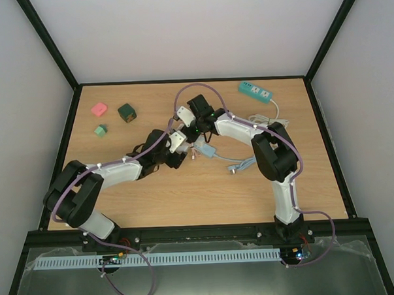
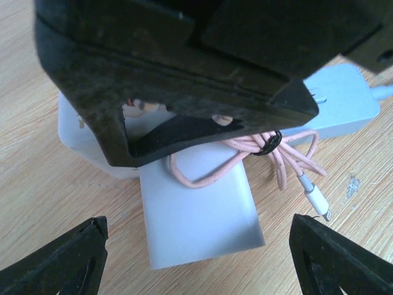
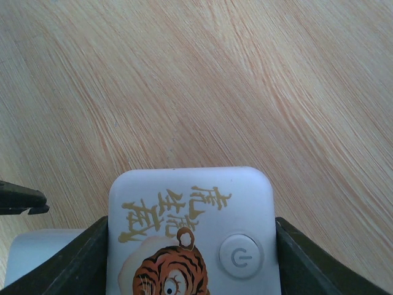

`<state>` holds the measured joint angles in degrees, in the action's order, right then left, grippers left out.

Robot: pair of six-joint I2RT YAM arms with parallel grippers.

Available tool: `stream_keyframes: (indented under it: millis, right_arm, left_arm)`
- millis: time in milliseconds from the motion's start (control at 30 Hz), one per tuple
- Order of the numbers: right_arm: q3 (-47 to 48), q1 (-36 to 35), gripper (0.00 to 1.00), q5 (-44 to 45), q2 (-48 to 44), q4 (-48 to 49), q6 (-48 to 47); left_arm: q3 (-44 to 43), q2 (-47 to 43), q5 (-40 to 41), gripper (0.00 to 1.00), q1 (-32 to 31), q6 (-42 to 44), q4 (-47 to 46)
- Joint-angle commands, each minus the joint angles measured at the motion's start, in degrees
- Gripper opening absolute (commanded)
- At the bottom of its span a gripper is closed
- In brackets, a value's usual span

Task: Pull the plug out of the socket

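White tiger-print socket [image 3: 190, 215] mid-table [image 1: 317, 194], pinched by right gripper [image 3: 191, 249]; white plug block [image 2: 196, 215] juts from it toward left gripper [image 2: 196, 224], fingers spread wide, touching nothing; step: reaching for plug; next likely: clamp plug, pull straight off while right braces.

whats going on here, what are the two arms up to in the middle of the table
Both arms meet mid-table over a small plug-and-socket unit. The right gripper has its fingers against both sides of a white tiger-print block and looks clamped on it. The left gripper hovers open close by, holding nothing. A light-blue plug body and a coiled pink cable lie next to them. It's unclear whether the plug is out yet.
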<state>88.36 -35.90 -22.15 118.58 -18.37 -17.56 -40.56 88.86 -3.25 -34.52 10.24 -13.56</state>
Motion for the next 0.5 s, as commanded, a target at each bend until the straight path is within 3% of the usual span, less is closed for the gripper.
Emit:
stream_keyframes:
  millis: [0,300,467]
  right_arm:
    - [-1.39,2.91,0.15,8.70,3.84,-1.39,-3.08]
    - [-1.15,2.94,0.15,10.43,4.09,-1.31,-3.95]
    - [-1.04,3.91,0.15,10.72,4.39,-1.59,-5.54]
  left_arm:
    - [0.01,0.18,0.22,0.83,-0.38,-0.24,-5.36]
    - [-0.76,3.65,-1.01,0.81,0.04,-0.21,-6.68]
    - [5.57,2.13,-3.97,0.83,1.15,0.16,-15.29]
